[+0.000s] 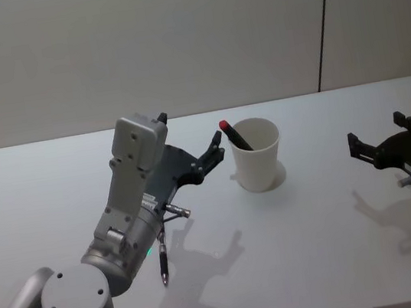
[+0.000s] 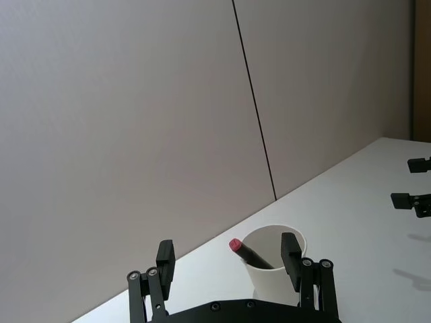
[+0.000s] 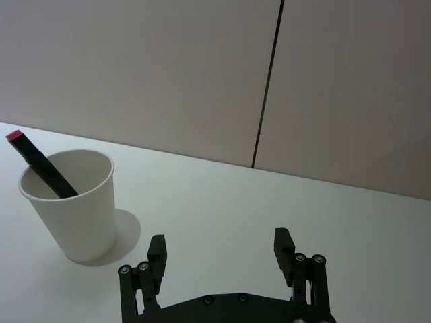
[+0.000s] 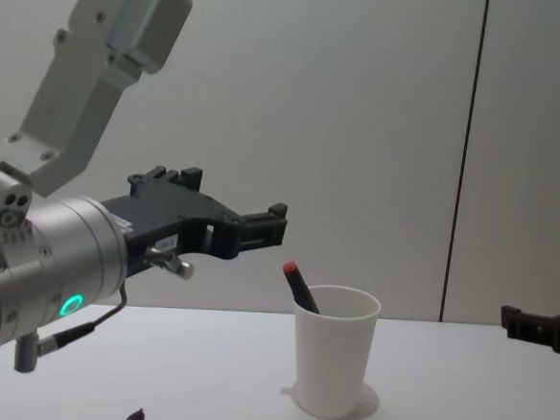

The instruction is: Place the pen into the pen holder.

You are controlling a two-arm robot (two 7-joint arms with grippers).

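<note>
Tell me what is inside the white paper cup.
A black pen with a red end leans inside the pen holder, its red end sticking out above the rim. The holder's wall hides the pen's lower end and the holder's bottom.

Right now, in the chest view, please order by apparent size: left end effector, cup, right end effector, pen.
1. Left end effector, cup: alike, unranked (effector nearer).
2. Right end effector, partly cut off.
3. Pen, visible part.
</note>
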